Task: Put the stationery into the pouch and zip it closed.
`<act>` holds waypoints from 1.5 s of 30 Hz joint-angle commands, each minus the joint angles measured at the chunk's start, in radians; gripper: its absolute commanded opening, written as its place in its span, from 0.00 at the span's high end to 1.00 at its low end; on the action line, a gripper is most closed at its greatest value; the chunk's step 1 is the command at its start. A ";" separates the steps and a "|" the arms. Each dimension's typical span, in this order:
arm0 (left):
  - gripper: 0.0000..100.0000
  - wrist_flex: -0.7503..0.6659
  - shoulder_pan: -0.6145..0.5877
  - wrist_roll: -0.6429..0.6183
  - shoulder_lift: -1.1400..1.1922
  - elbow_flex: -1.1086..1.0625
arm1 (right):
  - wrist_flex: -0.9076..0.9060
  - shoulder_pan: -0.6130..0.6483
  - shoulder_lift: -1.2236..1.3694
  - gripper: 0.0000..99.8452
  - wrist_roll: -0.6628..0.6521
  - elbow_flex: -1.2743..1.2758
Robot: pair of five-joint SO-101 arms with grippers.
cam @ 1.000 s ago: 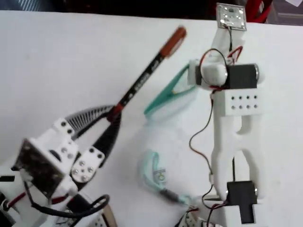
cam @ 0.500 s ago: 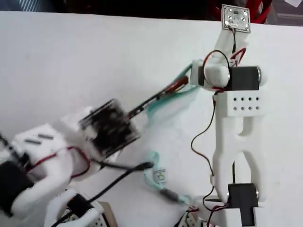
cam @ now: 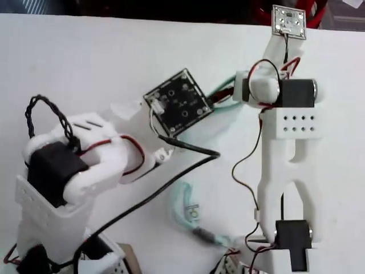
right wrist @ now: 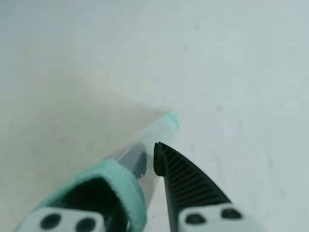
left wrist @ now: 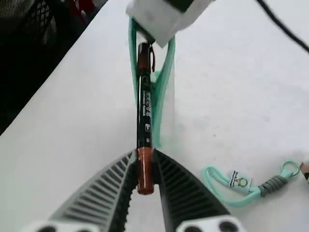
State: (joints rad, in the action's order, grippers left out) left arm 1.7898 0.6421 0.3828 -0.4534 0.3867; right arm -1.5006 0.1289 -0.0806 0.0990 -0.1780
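The left gripper (left wrist: 146,163) has its ribbed jaws clamped on the near end of a black marker pen with brown ends (left wrist: 145,101). Ahead of those jaws, the pen's far end sits between the parted edges of a clear plastic pouch with mint-green zip edging (left wrist: 167,82). The right gripper (right wrist: 147,157) pinches the pouch's green edge between its jaws.

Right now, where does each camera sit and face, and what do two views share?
High view: above the table, looking down on both arms and the pouch.
Left wrist view: on the left arm, along the left gripper at pen and pouch.
Right wrist view: on the right arm, past the right gripper at pouch and table.
All share the pouch.
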 commanded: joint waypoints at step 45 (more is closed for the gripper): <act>0.98 -0.724 0.054 -0.044 -0.504 -0.813 | 0.090 0.005 0.019 0.98 -0.011 0.120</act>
State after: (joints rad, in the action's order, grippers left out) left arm 1.1991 0.6667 0.3521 -0.9567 -0.4235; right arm -1.4239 0.1289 -0.0836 0.0990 -0.1135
